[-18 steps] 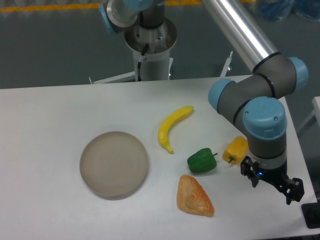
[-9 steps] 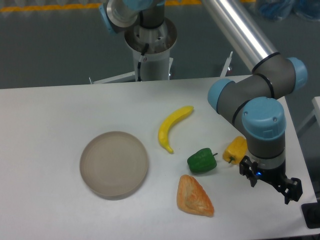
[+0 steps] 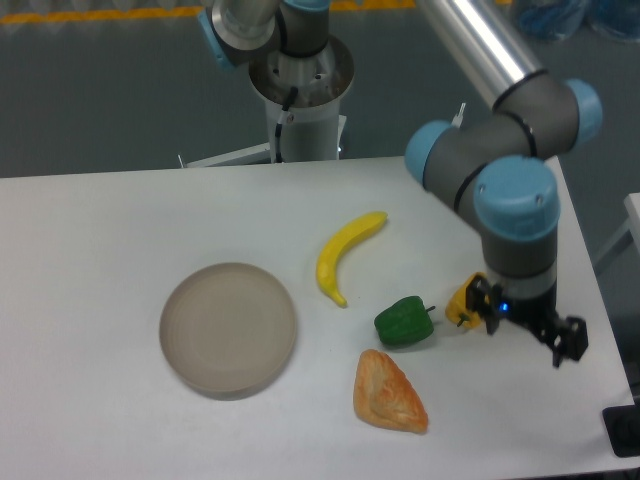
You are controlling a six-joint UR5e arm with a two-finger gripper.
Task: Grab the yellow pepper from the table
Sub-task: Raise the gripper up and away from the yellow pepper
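On the table (image 3: 120,210): one yellow pepper (image 3: 463,303), one green pepper (image 3: 404,322), one banana (image 3: 343,252), one pastry (image 3: 388,393), one round dish (image 3: 229,326).

gripper (image 3: 527,329) beside yellow pepper (image 3: 464,301), white table (image 3: 100,250)

place: robotics lab | evidence: arm pedestal (image 3: 300,90); grey floor (image 3: 110,90) with yellow tape (image 3: 90,13)

Even, bright overhead light, soft short shadows under the objects on the table (image 3: 120,210), mild glare along the metal arm tube (image 3: 470,40), slightly soft focus throughout
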